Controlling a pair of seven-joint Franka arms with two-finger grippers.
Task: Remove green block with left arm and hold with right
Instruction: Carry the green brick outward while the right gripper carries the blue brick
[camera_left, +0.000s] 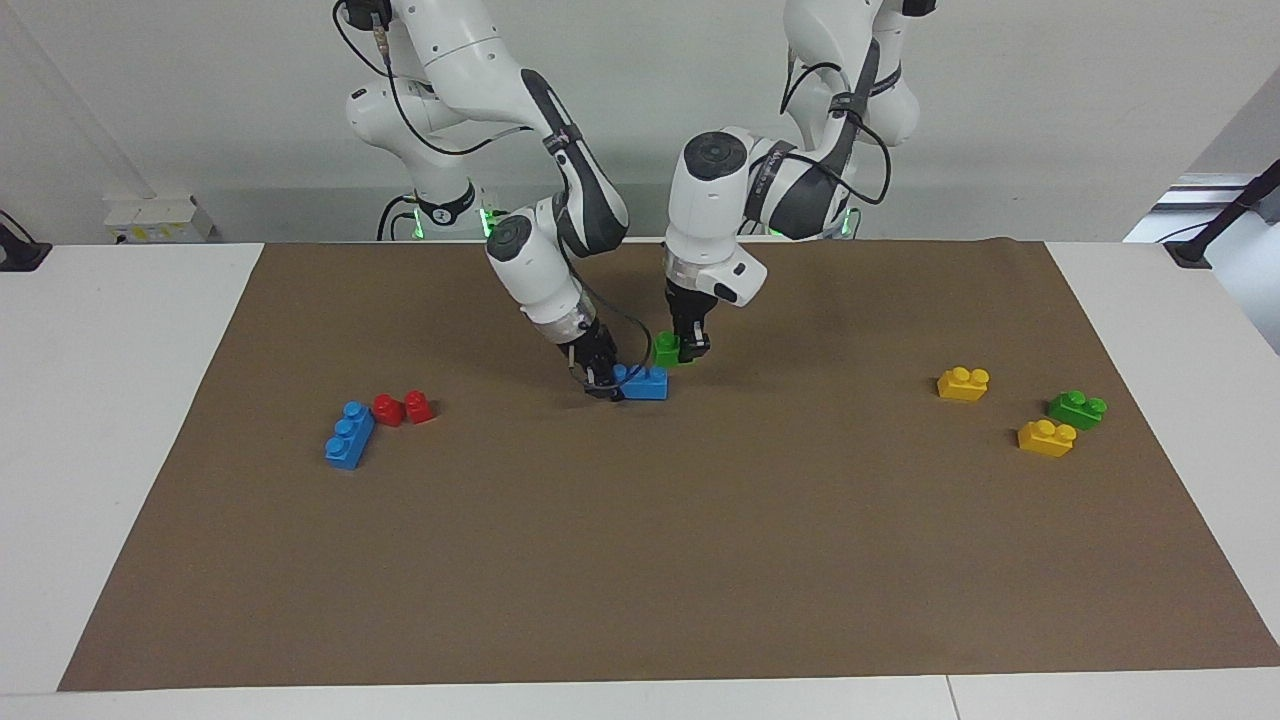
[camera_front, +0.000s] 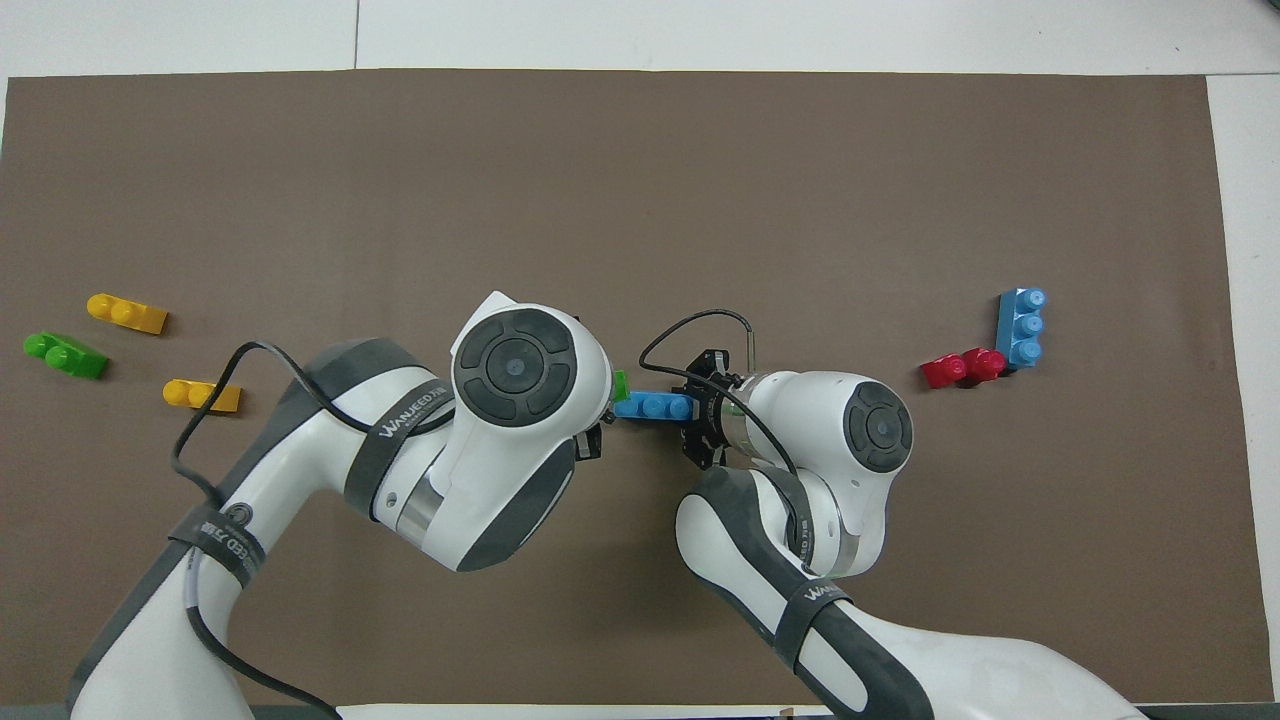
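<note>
A green block (camera_left: 667, 348) is held in my left gripper (camera_left: 690, 350), which is shut on it over the middle of the brown mat. The block is just above one end of a blue brick (camera_left: 645, 382); I cannot tell whether they touch. My right gripper (camera_left: 603, 385) is shut on the blue brick's other end and holds it down on the mat. In the overhead view the left arm's wrist covers its gripper. Only an edge of the green block (camera_front: 620, 385) shows there, beside the blue brick (camera_front: 652, 407) and the right gripper (camera_front: 694, 412).
A second green block (camera_left: 1077, 409) and two yellow bricks (camera_left: 963, 383) (camera_left: 1046, 438) lie toward the left arm's end of the mat. A longer blue brick (camera_left: 349, 435) and two red bricks (camera_left: 403, 408) lie toward the right arm's end.
</note>
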